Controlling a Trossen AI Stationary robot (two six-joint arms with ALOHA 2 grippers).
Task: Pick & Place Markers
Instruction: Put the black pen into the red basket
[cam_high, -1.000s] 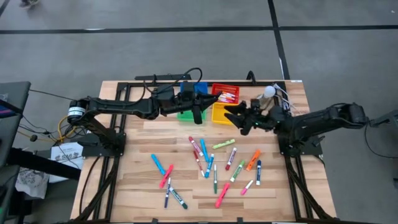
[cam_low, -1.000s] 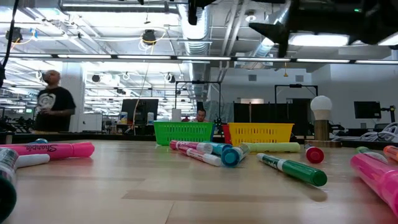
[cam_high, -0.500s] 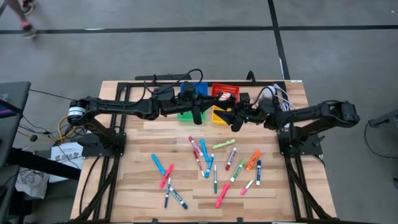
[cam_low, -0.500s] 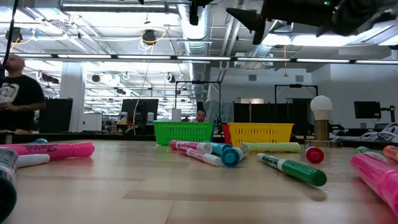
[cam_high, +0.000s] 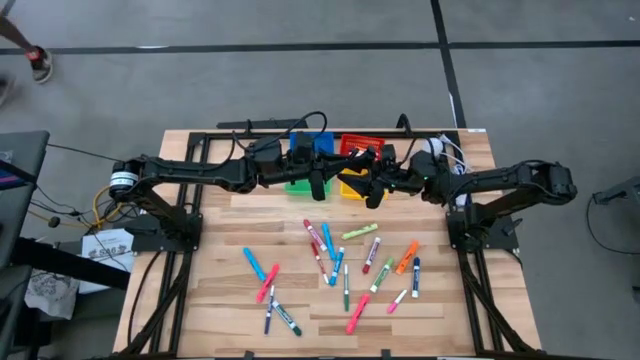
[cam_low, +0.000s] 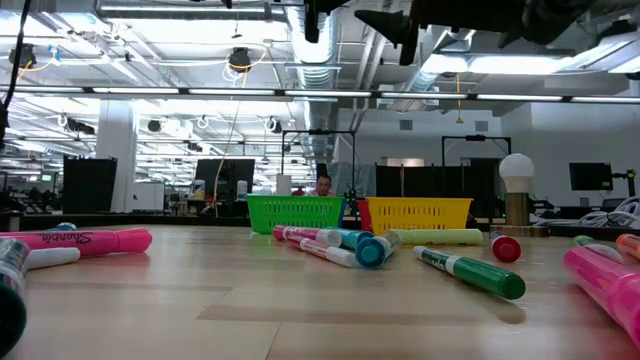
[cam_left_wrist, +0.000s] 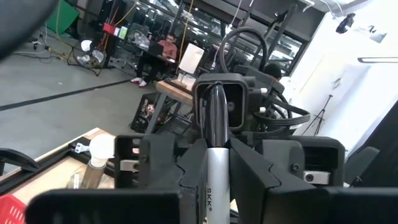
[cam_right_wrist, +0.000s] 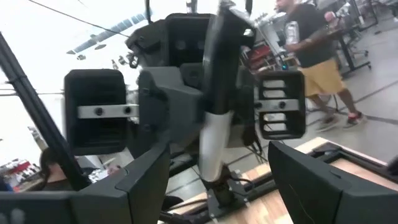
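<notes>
While left fingers (cam_left_wrist: 186, 180) clamp marker (cam_left_wrist: 217, 162) | right fingers (cam_right_wrist: 149, 180) flank it

Far edge of table (cam_high: 215, 305) crowded: both grippers, left (cam_high: 318, 187) and right (cam_high: 373, 192), face each other high over the green bin (cam_high: 297, 184) and yellow bin (cam_high: 352, 183), almost no gap between. Markers (cam_high: 345, 262) litter the middle through the near-right part. Bare wood along the left edge and near-left corner; approach free there.

Green bin (cam_low: 295, 212), yellow bin (cam_low: 420, 213), pink marker (cam_low: 75, 241), green-capped white marker (cam_low: 470, 272), pale wood table (cam_high: 220, 260).
</notes>
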